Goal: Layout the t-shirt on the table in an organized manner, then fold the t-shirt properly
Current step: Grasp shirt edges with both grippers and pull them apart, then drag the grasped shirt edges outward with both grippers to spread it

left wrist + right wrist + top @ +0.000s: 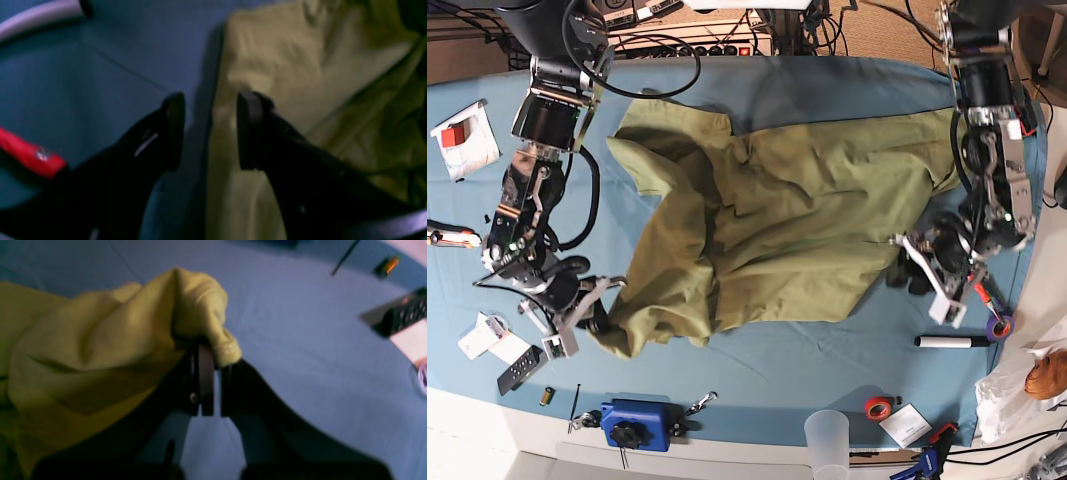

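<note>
The olive-green t-shirt point(797, 200) lies crumpled and partly spread across the middle of the teal table point(787, 370). My right gripper point(217, 373) is shut on a bunched corner of the t-shirt point(100, 346) and holds it well above the table, at the near left of the base view point(597, 320). My left gripper point(211, 130) is open, with its fingers astride the edge of the t-shirt point(283, 66): one over bare table point(100, 83), one over fabric. In the base view it is at the shirt's right edge point(909, 262).
A remote point(517, 370), a blue device point(637, 425), a plastic cup point(832, 435), a red tape roll point(879, 407), a white marker point(952, 342) and a purple tape roll point(999, 327) lie along the near edge. A white card point(462, 140) lies far left.
</note>
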{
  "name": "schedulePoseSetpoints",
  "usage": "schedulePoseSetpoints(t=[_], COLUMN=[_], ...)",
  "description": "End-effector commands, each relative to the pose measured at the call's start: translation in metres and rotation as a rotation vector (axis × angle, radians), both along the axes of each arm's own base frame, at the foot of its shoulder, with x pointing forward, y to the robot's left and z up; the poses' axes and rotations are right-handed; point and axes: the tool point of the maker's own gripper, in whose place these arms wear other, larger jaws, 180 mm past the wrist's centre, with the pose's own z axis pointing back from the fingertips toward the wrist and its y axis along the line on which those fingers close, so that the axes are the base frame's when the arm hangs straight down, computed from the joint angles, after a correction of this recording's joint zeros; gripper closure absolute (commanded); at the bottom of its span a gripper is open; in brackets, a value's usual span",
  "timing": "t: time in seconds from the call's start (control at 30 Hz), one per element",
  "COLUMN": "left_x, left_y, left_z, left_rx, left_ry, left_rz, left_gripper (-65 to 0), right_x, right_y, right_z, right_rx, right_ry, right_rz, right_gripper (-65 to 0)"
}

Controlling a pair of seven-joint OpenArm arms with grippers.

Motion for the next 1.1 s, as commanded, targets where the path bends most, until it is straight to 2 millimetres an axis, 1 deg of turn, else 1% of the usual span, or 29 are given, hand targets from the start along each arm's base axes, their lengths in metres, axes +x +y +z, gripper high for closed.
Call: schedulePoseSetpoints(t=[0.0, 0.13, 0.27, 0.43, 0.53, 0.63, 0.7, 0.8, 1.07], left_x=[0.012, 0.018, 0.018, 0.032, 0.036, 0.034, 0.034, 0.035, 0.03], left_y=[0.002, -0.003, -0.013, -0.012, -0.009, -0.011, -0.017, -0.023, -0.032], left_z=[0.018, 0.014, 0.007, 0.007, -0.004, -0.015, -0.012, -0.008, -0.026], left_rx=[-0.008, -0.023, -0.094, -0.133, -0.143, -0.177, -0.227, -0.247, -0.232], left_ry=[-0.057, -0.044, 0.011, 0.036, 0.103, 0.193, 0.207, 0.195, 0.245], left_rz=[-0.007, -0.059, -0.126, -0.113, -0.108, -0.121, -0.143, -0.18, -0.182], left_gripper=[-26.0, -25.9, -25.3, -25.3, -25.3, -25.3, -25.3, -25.3, -25.3], right_x=[0.013, 0.019, 0.02, 0.019, 0.019, 0.019, 0.019, 0.019, 0.018], right_y=[-0.001, 0.006, 0.017, 0.028, 0.028, 0.028, 0.028, 0.028, 0.028], right_z=[0.029, 0.03, 0.023, 0.019, 0.019, 0.018, 0.018, 0.018, 0.017], right_rx=[-0.001, -0.06, -0.111, -0.129, -0.13, -0.13, -0.13, -0.131, -0.133], right_ry=[-0.087, -0.095, -0.076, -0.063, -0.061, -0.06, -0.06, -0.058, -0.05], right_rz=[0.005, 0.017, 0.039, 0.072, 0.071, 0.071, 0.071, 0.071, 0.07], right_gripper=[0.0, 0.0, 0.0, 0.0, 0.0, 0.0, 0.0, 0.0, 0.0])
